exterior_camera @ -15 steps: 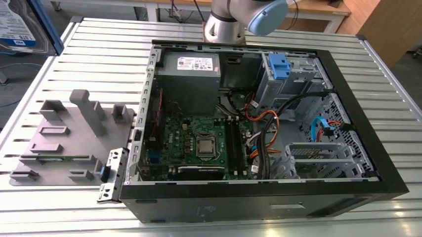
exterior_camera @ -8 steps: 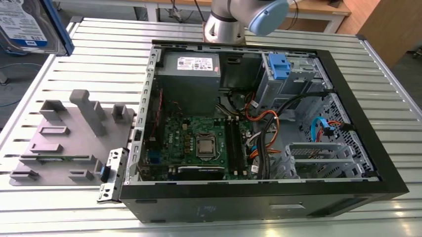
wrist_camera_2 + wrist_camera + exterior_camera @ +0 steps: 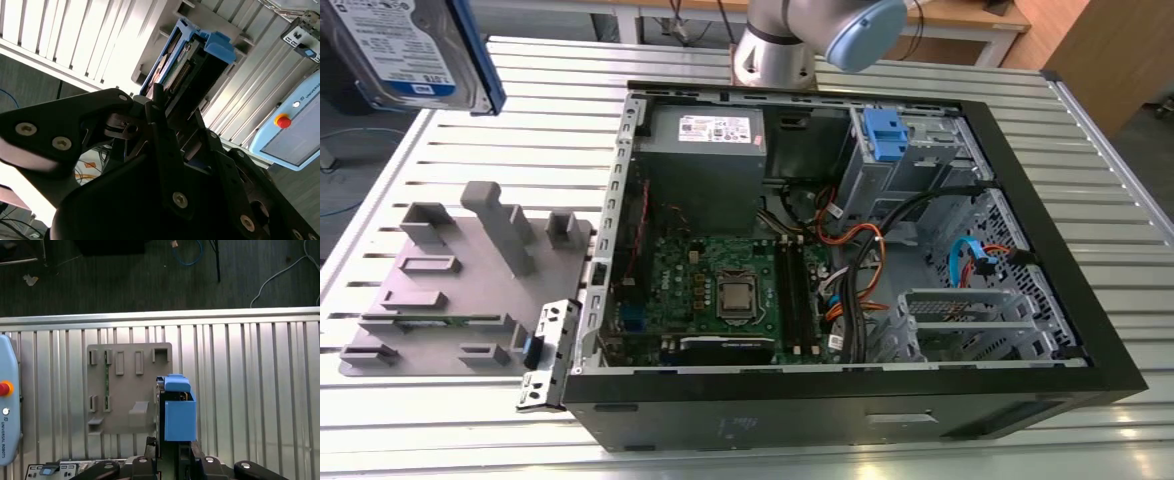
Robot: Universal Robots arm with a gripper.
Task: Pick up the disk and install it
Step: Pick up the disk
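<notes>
Gripping the disk [image 3: 403, 50] between closed jaws, lifted well clear of the tabletop [image 3: 547, 100]. Hanging above the grey fixture plate [image 3: 125, 390], toward the exterior view's left of the open computer case [image 3: 854, 405].

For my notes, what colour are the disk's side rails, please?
Disk rails: blue, best in first wrist view.

The computer case [image 3: 854, 415] is laid open on the table [image 3: 520, 120], toward the exterior view's right. The holder plate [image 3: 440, 300] is set just beside it, at the exterior view's left. Above the plate's edge, the disk [image 3: 177, 412] is held in the gripper [image 3: 172, 450].
</notes>
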